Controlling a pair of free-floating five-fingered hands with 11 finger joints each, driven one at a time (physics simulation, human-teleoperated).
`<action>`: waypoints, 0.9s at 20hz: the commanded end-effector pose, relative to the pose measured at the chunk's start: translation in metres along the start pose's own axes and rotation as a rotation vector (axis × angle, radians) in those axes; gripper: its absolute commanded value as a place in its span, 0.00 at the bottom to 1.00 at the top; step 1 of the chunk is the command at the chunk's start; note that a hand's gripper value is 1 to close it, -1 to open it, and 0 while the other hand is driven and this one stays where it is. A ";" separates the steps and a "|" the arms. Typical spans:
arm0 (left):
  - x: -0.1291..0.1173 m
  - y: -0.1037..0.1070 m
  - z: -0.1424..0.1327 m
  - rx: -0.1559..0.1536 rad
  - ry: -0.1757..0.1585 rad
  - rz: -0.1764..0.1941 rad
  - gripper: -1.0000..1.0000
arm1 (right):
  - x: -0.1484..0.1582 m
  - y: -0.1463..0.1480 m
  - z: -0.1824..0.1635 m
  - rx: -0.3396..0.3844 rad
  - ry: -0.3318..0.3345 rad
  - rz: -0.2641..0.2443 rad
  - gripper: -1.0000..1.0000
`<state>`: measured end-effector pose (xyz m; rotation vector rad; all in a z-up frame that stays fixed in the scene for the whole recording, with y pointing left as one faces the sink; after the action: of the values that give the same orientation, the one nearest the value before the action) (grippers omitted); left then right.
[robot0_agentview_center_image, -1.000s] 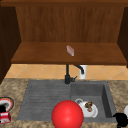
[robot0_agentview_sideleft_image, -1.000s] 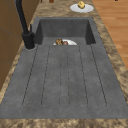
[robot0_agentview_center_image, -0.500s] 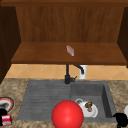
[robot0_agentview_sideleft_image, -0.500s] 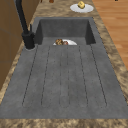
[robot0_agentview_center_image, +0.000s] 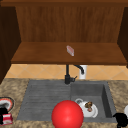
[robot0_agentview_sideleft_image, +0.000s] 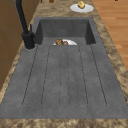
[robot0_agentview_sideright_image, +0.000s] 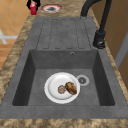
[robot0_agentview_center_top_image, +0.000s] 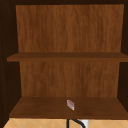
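Front view: left hand at the counter's far left, fingers seemingly closed on a red can, just beside a red-rimmed dish. Right hand low at the far right, near a white plate; whether its fingers are curled cannot be told. Black faucet behind the sink; red ball at the sink's front edge; small pink block on the shelf above.

Left side view: ribbed drainboard bare; plate with a yellow item on the far counter.

Right side view: plate of food scraps on the basin floor beside the drain; can and the hand on it at the far counter end, next to the dish.

Upper view: two wooden shelves, the block on the lower.

Step, as judged: can grasped, not yet clear of the counter. A lift would need to rise straight, clearing the dish rim. Open room: the drainboard. Constraints: faucet spout, shelf underside, counter's front edge.
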<state>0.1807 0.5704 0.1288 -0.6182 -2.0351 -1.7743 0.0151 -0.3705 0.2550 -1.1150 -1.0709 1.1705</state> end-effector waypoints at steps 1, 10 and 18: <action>-0.005 0.005 0.000 -0.021 -0.008 -0.055 1.00 | 0.000 0.000 0.000 0.000 0.000 0.000 0.50; -0.014 -0.016 0.006 -0.019 -0.005 -0.082 1.00 | 0.000 0.000 0.000 0.000 0.000 0.000 0.50; -0.025 -0.012 -0.001 -0.098 -0.004 -0.145 0.00 | 0.000 0.000 0.000 0.000 0.000 0.000 0.50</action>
<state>0.1912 0.5639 0.1371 -0.4635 -2.0726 -1.9781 0.0151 -0.3705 0.2550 -1.1150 -1.0709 1.1705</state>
